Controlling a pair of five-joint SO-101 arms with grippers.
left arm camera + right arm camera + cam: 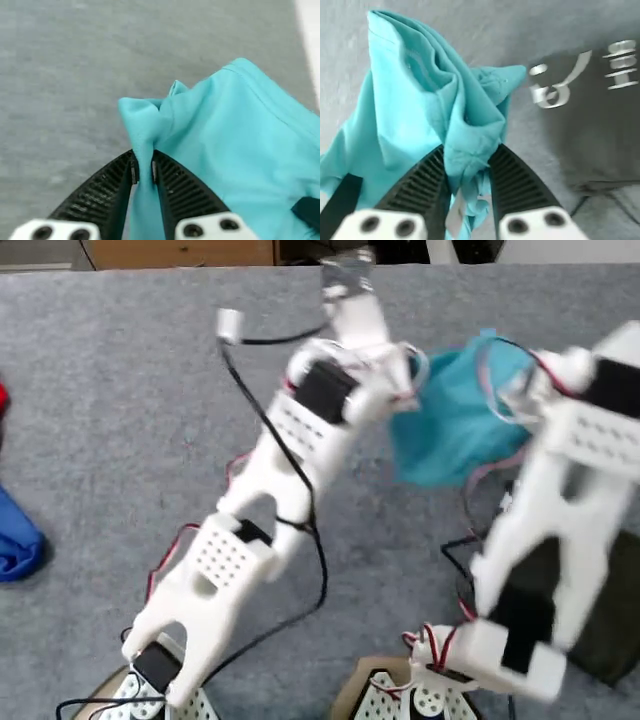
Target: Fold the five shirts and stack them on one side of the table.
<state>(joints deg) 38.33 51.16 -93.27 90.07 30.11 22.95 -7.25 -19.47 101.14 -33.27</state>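
Both grippers pinch the teal shirt; dark shirt bears illegible print.

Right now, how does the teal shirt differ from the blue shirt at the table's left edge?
The teal shirt is pinched by the left hand and the right hand, each shut on a fold; the blue shirt lies untouched. The teal shirt is held up right of centre above the table; the blue shirt is at the left edge, partly cut off by the view. Both are crumpled, not folded.
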